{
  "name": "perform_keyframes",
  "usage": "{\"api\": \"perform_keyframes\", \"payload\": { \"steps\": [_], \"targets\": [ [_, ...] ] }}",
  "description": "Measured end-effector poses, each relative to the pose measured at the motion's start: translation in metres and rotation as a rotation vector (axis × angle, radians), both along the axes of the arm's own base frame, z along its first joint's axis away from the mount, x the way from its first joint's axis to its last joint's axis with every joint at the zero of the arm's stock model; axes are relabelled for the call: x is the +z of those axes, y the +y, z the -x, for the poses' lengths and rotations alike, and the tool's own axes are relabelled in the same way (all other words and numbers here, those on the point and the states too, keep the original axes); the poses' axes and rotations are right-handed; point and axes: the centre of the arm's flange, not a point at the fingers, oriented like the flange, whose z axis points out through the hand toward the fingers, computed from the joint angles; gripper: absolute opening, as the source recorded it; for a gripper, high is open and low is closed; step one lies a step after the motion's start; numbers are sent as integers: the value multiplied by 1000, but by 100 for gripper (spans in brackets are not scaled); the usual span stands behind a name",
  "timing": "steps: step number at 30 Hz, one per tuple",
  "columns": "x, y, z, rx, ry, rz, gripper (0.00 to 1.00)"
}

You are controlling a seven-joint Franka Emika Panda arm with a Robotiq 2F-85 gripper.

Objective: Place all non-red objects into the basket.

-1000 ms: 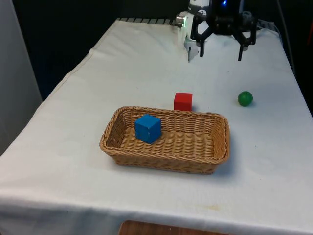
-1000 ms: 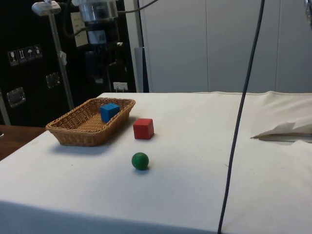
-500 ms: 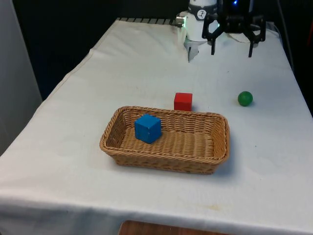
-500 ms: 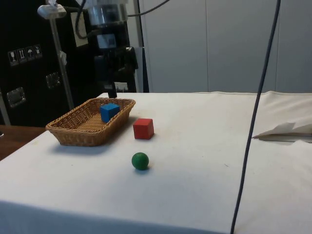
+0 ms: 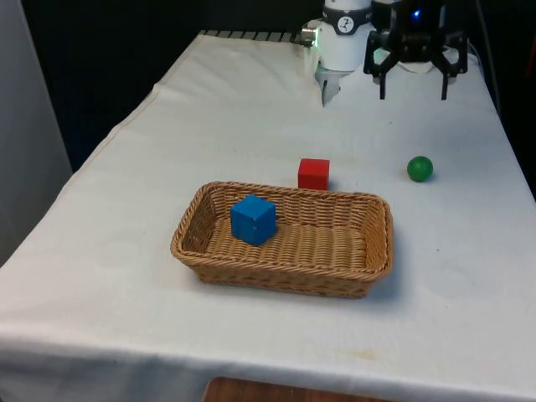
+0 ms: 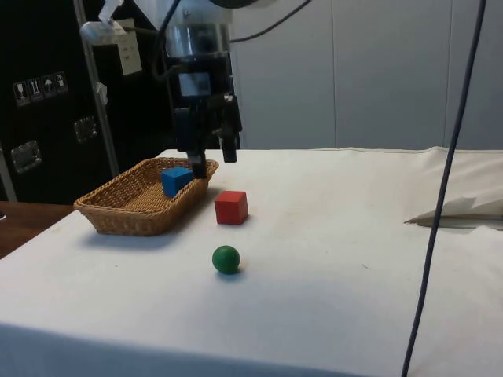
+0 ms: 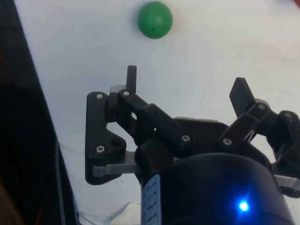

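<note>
With blue cube (image 5: 253, 219) already in basket (image 5: 373, 266), one job left: green ball (image 5: 420, 168) on counter (image 5: 126, 201), front view's right. Red cube (image 5: 313, 173) stays. Gripper (image 5: 414, 86) high beyond ball, fingers (image 7: 131, 78) open, empty.

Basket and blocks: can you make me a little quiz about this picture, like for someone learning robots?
1. True or false: the blue cube lies inside the wicker basket.
2. Which thing must the robot put into the basket next? A. the red cube B. the green ball C. the blue cube
3. Fill in the gap: the gripper hangs above the white cloth with its fingers ____ and nothing between them.

Key: 1. True. 2. B, because the ball is not red and sits on the cloth outside the basket. 3. open.
</note>
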Motion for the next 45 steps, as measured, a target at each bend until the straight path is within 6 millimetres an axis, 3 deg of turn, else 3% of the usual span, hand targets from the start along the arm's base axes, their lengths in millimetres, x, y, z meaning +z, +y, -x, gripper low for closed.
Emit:
{"api": "perform_keyframes", "payload": {
  "steps": [9, 33, 45],
  "targets": [
    [-21, 12, 15, 18, -14, -24, 100],
    [-83, 50, 19, 90, -57, 7, 100],
    [-112, 52, 19, 113, -71, 24, 100]
  ]
}}
